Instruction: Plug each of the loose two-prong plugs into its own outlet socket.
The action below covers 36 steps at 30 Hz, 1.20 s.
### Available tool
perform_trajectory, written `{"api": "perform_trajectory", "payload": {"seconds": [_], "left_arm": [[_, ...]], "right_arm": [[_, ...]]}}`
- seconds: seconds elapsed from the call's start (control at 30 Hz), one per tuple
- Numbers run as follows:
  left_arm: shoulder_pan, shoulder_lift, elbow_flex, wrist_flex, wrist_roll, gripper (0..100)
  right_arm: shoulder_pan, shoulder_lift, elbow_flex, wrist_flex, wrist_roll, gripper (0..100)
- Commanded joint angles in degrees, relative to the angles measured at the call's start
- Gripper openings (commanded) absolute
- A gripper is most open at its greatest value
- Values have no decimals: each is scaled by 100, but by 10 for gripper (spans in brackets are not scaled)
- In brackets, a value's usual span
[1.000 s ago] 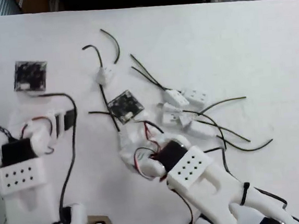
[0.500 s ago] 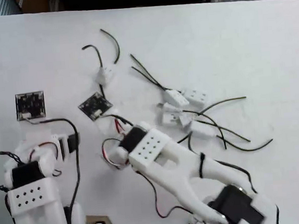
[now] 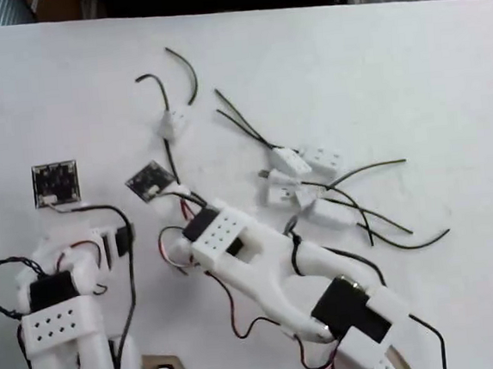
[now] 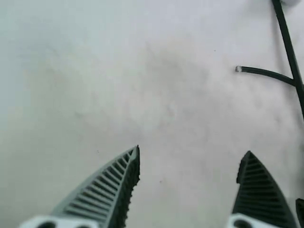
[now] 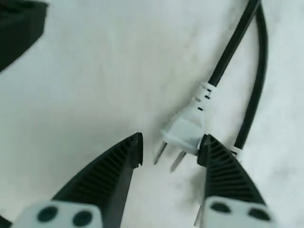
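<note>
Two black square camera boards sit on my wrists, one (image 3: 56, 184) on my left arm (image 3: 66, 219) and one (image 3: 151, 182) on my right arm (image 3: 178, 206). In the right wrist view a white two-prong plug (image 5: 185, 130) on a black cord lies flat between the spread fingers of my right gripper (image 5: 172, 137), its body against one fingertip (image 5: 209, 147); a black robot part (image 5: 19, 23) shows at the upper left. My left gripper (image 4: 190, 154) hangs open over bare table, holding nothing.
Several more white plugs with black cords lie in a cluster right of centre (image 3: 302, 180), and one (image 3: 174, 122) lies farther back. A black cable end (image 4: 266, 73) lies ahead of my left gripper. The table's far half is mostly bare.
My right arm swung left and its camera board shifted left with it. The left camera board moved nearer as my left arm drew back toward the table's near edge.
</note>
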Motion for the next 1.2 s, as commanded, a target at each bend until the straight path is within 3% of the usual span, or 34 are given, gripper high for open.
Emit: {"api": "perform_trajectory", "payload": {"seconds": [0.0, 0.57, 1.07, 1.17], "left_arm": [[-40, -119, -26, -88, 18, 321], [-40, -119, 79, -114, 9, 321], [-40, -119, 97, -114, 9, 321], [-40, -119, 97, -114, 9, 321]], "right_arm": [[-31, 13, -220, -251, 0, 152], [-13, -1015, -193, 31, -18, 152], [-13, 382, -492, -189, -9, 147], [154, 391, -501, -233, -9, 103]]}}
